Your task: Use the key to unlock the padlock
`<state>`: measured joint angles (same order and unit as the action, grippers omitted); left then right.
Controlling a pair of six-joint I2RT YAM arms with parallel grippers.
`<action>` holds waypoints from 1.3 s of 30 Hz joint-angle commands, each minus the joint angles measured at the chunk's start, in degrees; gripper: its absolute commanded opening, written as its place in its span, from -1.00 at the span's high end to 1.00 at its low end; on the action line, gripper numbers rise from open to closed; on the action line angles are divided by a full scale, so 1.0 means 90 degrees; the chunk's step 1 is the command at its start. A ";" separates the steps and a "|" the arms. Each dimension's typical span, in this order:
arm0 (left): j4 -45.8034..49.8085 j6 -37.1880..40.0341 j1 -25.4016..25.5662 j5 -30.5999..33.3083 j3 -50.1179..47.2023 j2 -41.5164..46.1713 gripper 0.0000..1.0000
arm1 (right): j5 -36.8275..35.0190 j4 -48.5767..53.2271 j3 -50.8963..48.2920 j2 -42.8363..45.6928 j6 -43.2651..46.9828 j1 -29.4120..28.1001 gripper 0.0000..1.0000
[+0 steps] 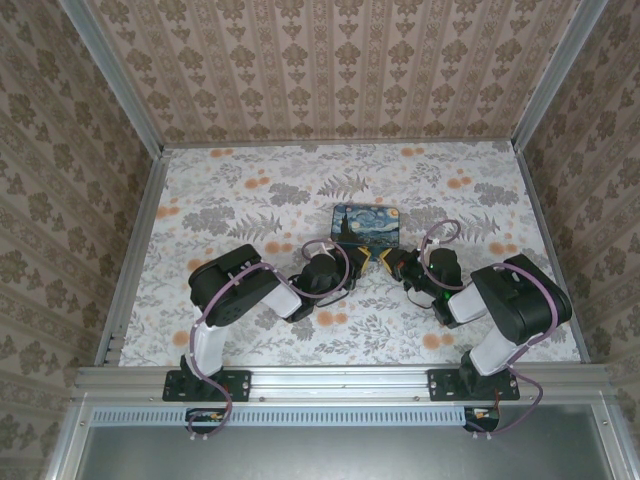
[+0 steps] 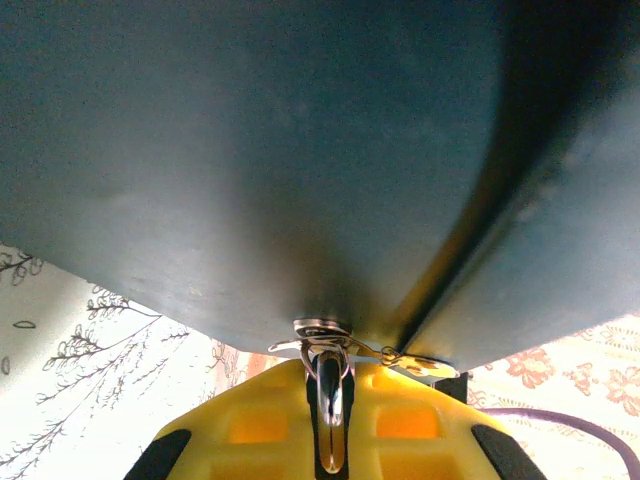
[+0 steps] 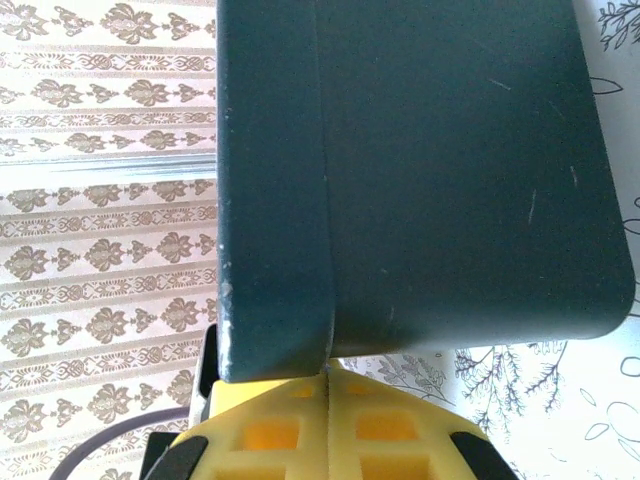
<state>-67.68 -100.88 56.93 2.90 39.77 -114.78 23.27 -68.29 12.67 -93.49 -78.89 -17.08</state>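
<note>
Left end effector [image 2: 329, 378] clamping key [image 2: 331, 425], touching box [image 2: 250, 150]

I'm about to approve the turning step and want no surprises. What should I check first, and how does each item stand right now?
1. Left hand shut on thin metal piece, probably the key: ok.
2. Key reaches metal fitting on painted box's edge: ok.
3. Key seated in a keyhole: cannot tell.
4. Padlock body located: cannot tell.
5. Right hand shut at the box's corner: ok.
6. Right hand steadying the box: cannot tell.
</note>
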 commanded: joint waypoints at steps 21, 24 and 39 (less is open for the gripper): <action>-0.0835 -0.0326 0.0267 -0.0742 0.0239 0.0557 1.00 | 0.0083 -0.0437 -0.0068 -0.0429 -0.0013 -0.0162 1.00; -0.0830 -0.0205 0.0267 -0.0823 0.0264 0.0525 1.00 | 0.0089 -0.0433 -0.0041 -0.0435 -0.0014 -0.0159 1.00; -0.0849 0.1390 0.0041 -0.1461 0.0409 0.0327 1.00 | 0.0110 -0.0593 -0.0137 -0.0433 -0.0118 -0.0157 1.00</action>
<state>-66.00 -93.08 55.75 -1.06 39.86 -113.78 22.90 -73.12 11.73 -96.18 -79.72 -17.15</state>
